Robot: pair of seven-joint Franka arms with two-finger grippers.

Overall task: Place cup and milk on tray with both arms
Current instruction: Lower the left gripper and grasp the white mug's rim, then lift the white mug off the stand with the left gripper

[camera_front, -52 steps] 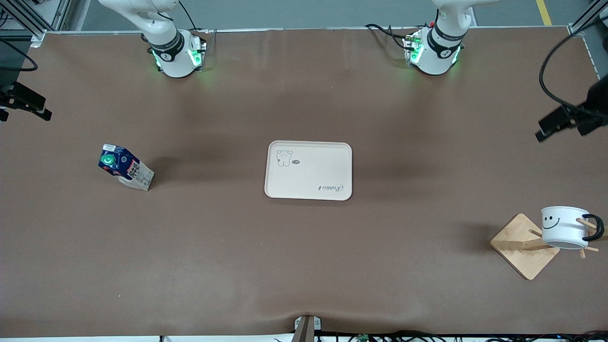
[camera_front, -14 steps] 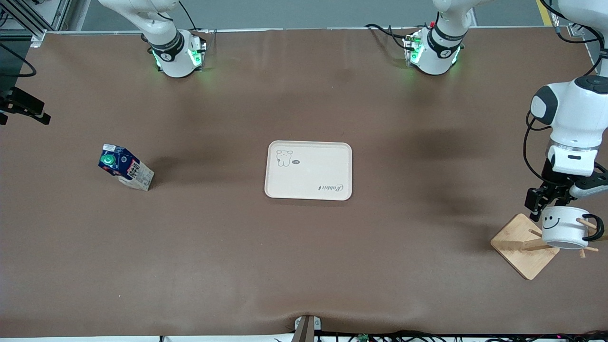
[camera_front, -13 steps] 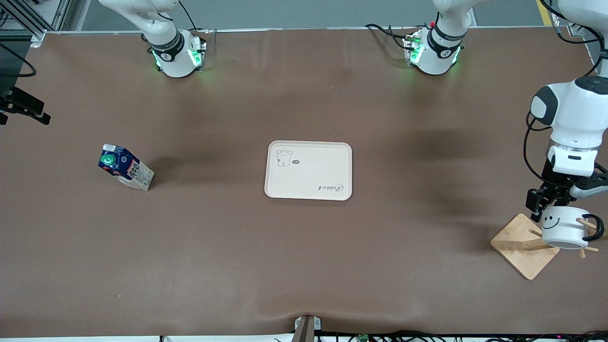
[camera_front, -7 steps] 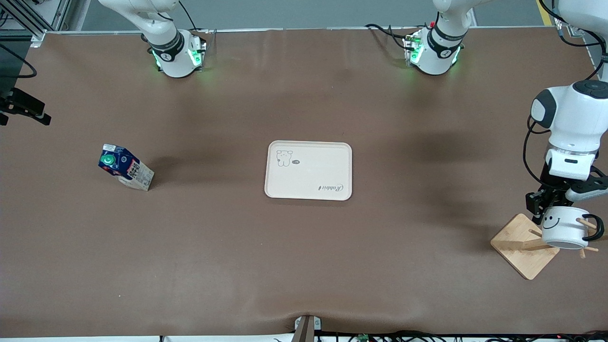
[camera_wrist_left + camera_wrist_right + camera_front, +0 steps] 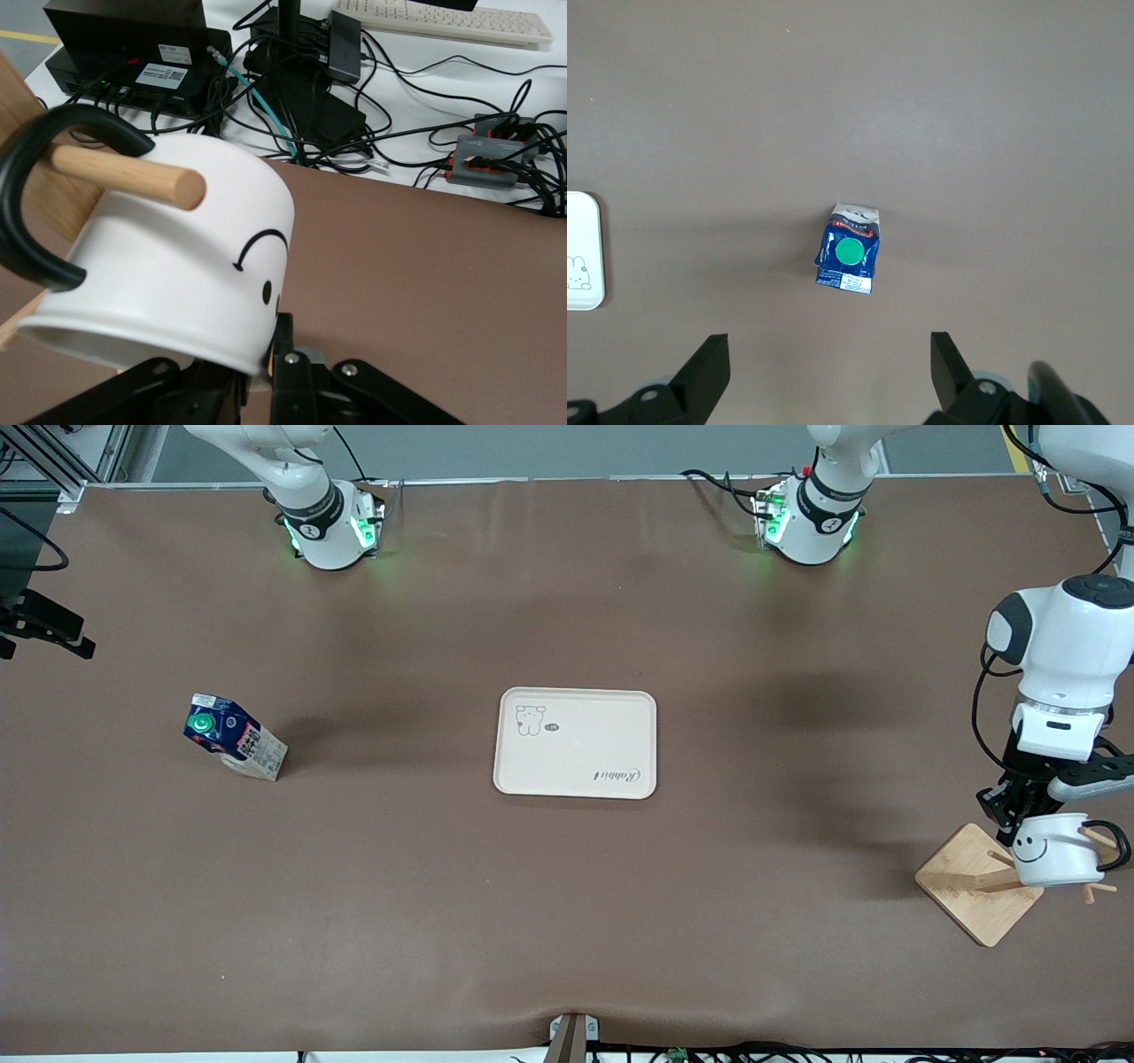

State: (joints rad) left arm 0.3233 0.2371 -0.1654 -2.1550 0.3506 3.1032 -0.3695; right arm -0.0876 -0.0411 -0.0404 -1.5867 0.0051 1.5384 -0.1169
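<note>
Cup on wooden rack

High front camera; wrist cameras near cup, over milk

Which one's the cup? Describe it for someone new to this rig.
Start at the brown table, go to the left arm's end, where a wooden rack stands. The cup hangs tilted on a rack peg, the left gripper shut on its rim. White, black smiley, black loop handle.
</note>
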